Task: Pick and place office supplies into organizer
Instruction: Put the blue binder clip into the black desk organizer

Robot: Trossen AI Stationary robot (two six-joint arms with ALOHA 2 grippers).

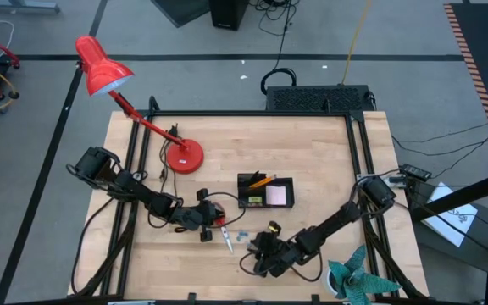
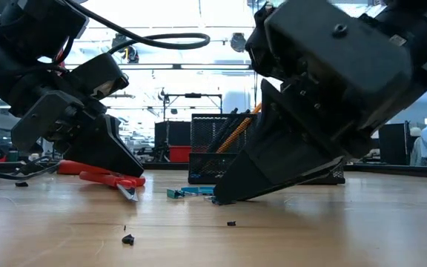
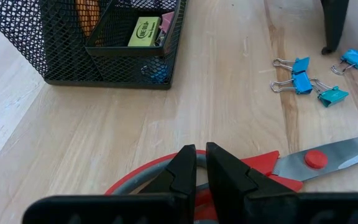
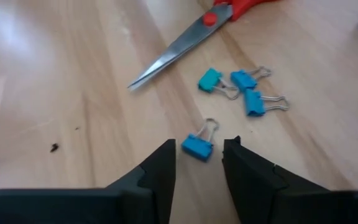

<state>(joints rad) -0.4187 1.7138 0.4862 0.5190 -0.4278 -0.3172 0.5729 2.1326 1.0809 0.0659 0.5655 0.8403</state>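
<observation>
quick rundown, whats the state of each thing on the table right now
left gripper: shut on the scissors' handle
scissors: flat on the table, blades closed
right gripper: open, straddling a lone clip
lone clip: flat on the table, not lifted
three other clips: loose in a cluster near the scissor tip
organizer: upright, holding pencils and a note pad
lamp: upright

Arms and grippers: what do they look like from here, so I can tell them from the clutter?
Both arms are black, jointed, boxy-linked, with black cables looping alongside. The left gripper and right gripper each end in two matte black wedge-shaped fingers tapering to blunt tips. In the low view the housings are dark, angular blocks with screw heads. A few small markings visible.
</observation>
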